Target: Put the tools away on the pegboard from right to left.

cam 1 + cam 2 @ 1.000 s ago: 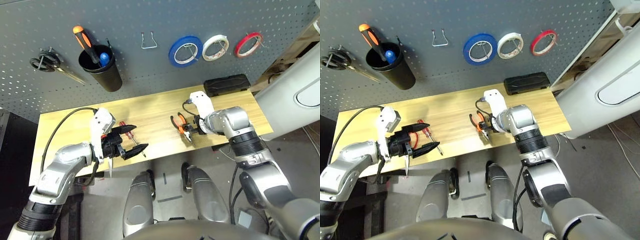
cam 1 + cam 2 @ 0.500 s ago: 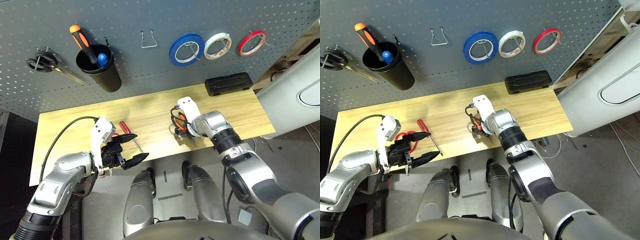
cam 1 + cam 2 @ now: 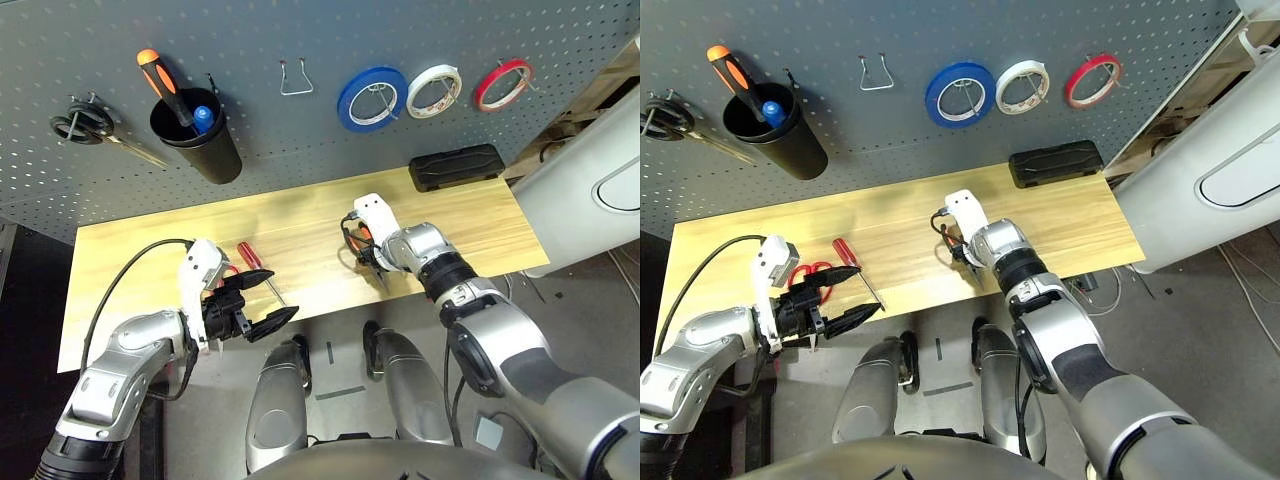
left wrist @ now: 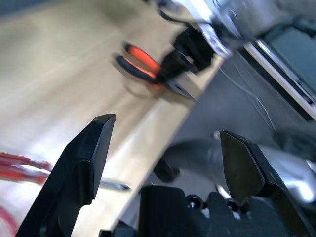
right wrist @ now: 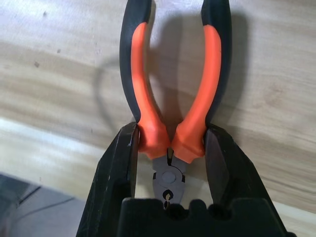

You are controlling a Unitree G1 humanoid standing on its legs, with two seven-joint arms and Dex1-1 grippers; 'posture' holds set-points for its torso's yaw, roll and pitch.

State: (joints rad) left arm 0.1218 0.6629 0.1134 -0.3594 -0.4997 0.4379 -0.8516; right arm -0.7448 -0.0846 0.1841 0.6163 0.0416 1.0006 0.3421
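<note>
Pliers with orange-and-black handles (image 3: pixel 358 243) are lying near the front edge of the pale wooden table (image 3: pixel 300 225) in the head view, under the right gripper (image 3: pixel 372 262); the left gripper (image 3: pixel 262 300) is hanging spread and empty beside the slim red-handled screwdriver (image 3: pixel 258 269). In the right wrist view, both black fingers (image 5: pixel 121 168) are pressing the handles just above the pivot, clamping the pliers. Gripping so close to the pivot, the tool is likely risking a swing or slip during lifting toward the dark grey perforated pegboard (image 3: pixel 300 130).

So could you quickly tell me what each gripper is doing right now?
Left gripper: open, holding nothing, near the table's front edge.
Right gripper: shut on the pliers, fingers against both handles near the pivot, pliers lying on the table.
</note>
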